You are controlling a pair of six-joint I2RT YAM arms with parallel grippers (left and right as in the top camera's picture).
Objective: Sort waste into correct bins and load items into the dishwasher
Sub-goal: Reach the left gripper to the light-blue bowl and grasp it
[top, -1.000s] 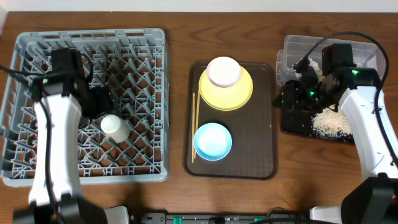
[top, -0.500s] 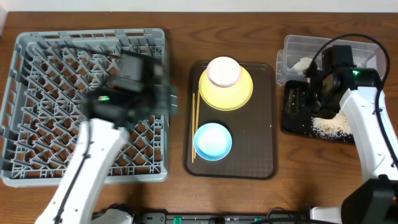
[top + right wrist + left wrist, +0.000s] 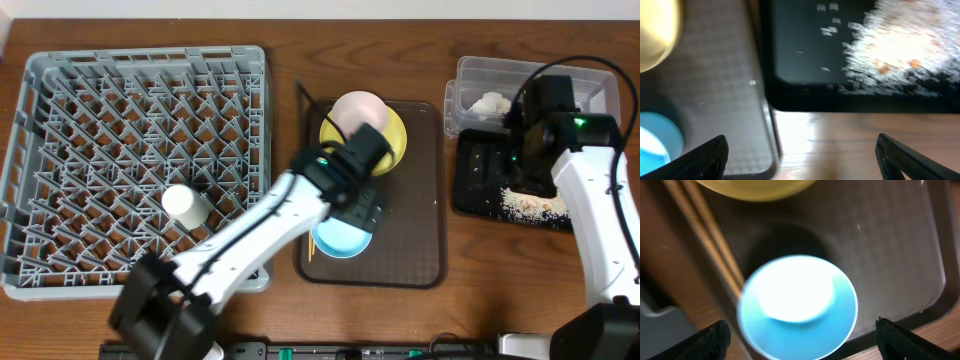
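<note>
My left gripper [image 3: 362, 205] is open and empty, over the light-blue bowl [image 3: 335, 242] on the brown serving tray [image 3: 410, 250]. In the left wrist view the bowl [image 3: 797, 305] lies between my open fingertips, with the chopsticks [image 3: 705, 240] to its left. The pinkish-white bowl [image 3: 358, 112] sits on the yellow plate [image 3: 395, 152]. The white cup [image 3: 183, 203] lies in the grey dish rack [image 3: 60, 100]. My right gripper [image 3: 525, 162] is open and empty above the black tray [image 3: 480, 170], which holds rice scraps [image 3: 530, 203]. The white tissue [image 3: 490, 103] lies in the clear tub [image 3: 590, 85]. No snack wrapper shows.
In the right wrist view the black tray [image 3: 805, 50] with rice scraps [image 3: 895, 50] lies ahead, beside the brown tray's corner [image 3: 725, 100]. A strip of bare wood table [image 3: 840, 140] lies under the open right gripper [image 3: 802, 157]. The left arm stretches across the rack's right edge.
My left arm swung right from the dish rack to above the blue bowl, leaving the white cup in the rack. My right gripper shifted slightly over the black tray.
</note>
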